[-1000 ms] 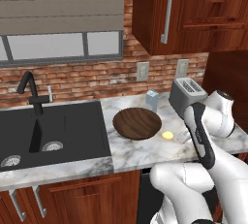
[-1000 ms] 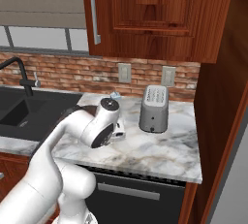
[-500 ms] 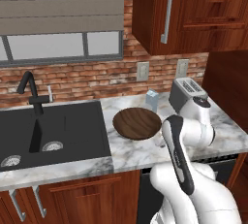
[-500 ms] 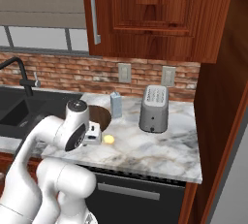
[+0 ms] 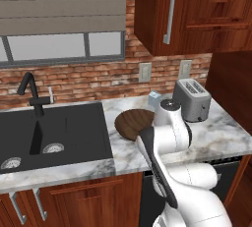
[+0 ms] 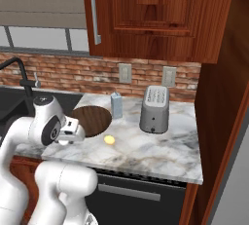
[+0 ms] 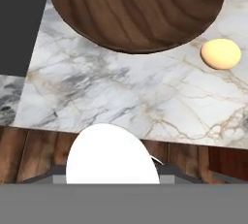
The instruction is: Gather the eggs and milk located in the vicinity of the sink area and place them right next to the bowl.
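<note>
Swung left since the earlier frame, the claw (image 6: 73,130) is held apart, a white egg pinched. Another egg lies on the counter (image 6: 160,146) right of the bowl (image 6: 92,120); milk (image 6: 116,105) stands behind the bowl.

Small pale yellow egg (image 6: 110,140) lying on my marble counter just beside the wide dark wooden bowl (image 6: 92,120), pale blue-grey milk carton (image 6: 116,105) upright behind the bowl, black sink (image 5: 51,131) well apart.

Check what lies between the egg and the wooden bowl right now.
Nothing: in the hand view, bare marble countertop separates the egg from the bowl. The right base view shows the same gap.
</note>
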